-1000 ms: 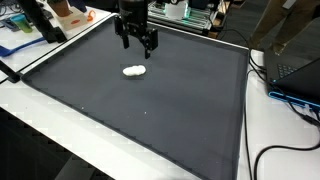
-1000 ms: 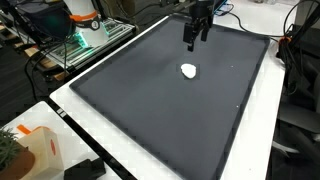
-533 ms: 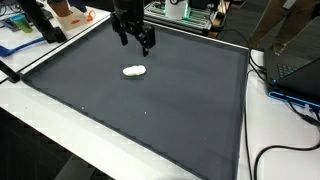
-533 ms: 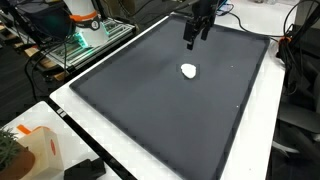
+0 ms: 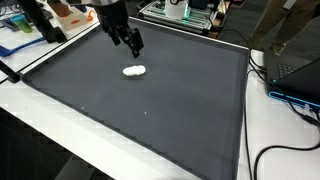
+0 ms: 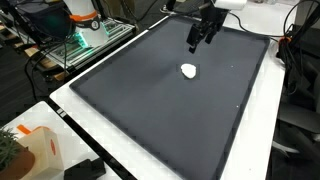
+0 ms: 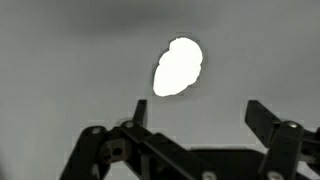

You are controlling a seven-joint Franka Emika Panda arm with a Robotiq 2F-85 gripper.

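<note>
A small white lump (image 5: 134, 71) lies on the dark grey mat (image 5: 150, 110); it also shows as a white lump (image 6: 188, 70) in both exterior views. My black gripper (image 5: 133, 46) hangs in the air above and behind it, tilted, with its jaws spread wide and nothing between them. Seen from the other exterior camera, the gripper (image 6: 197, 40) sits above the lump. In the wrist view the white lump (image 7: 178, 67) lies on the mat beyond the open gripper (image 7: 197, 112), apart from both fingertips.
White table edges (image 5: 40, 125) frame the mat. Cables (image 5: 290, 100) and a laptop lie on one side. A wire shelf with green-lit gear (image 6: 85, 40) stands off the table. An orange-and-white object (image 6: 30, 150) sits at a near corner.
The arm has shifted a little, keeping the open gripper over the mat near its far edge. The white lump has not moved.
</note>
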